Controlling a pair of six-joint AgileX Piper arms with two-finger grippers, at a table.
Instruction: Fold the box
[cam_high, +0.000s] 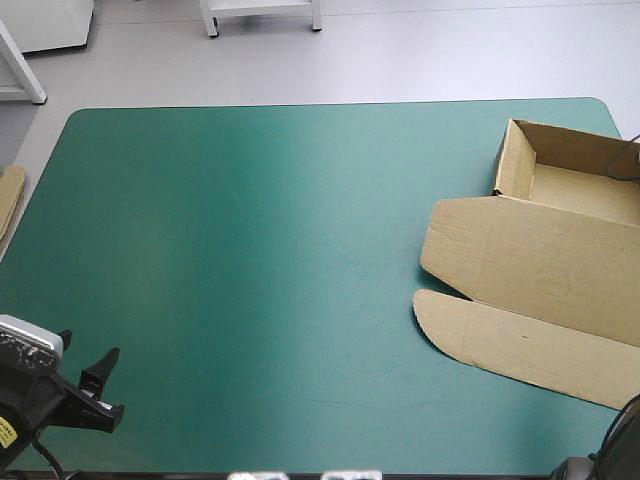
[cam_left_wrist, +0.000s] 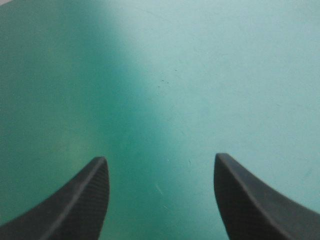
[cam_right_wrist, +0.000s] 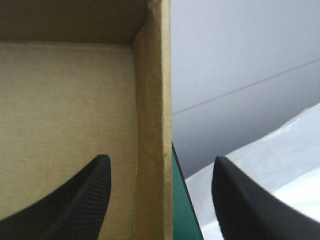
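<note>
The brown box (cam_high: 540, 270) lies at the table's right side. Its tray (cam_high: 575, 185), walls raised, is at the far right corner, and the lid lies flat toward the front with a rounded flap (cam_high: 500, 340). My right gripper (cam_right_wrist: 160, 160) is open astride a tray wall (cam_right_wrist: 152, 125), one finger over the tray's floor (cam_right_wrist: 65, 110) and the other outside, past the table's edge. The high view shows almost nothing of this gripper. My left gripper (cam_high: 100, 385) stands open at the front left corner, far from the box, with only teal-green cover (cam_left_wrist: 165, 75) between its fingers (cam_left_wrist: 80, 200).
An edge of more brown board (cam_high: 8, 200) shows at the table's left edge. The teal-green cover (cam_high: 260, 250) stretches bare from the left gripper to the box. The tray sits close to the table's right and far edges.
</note>
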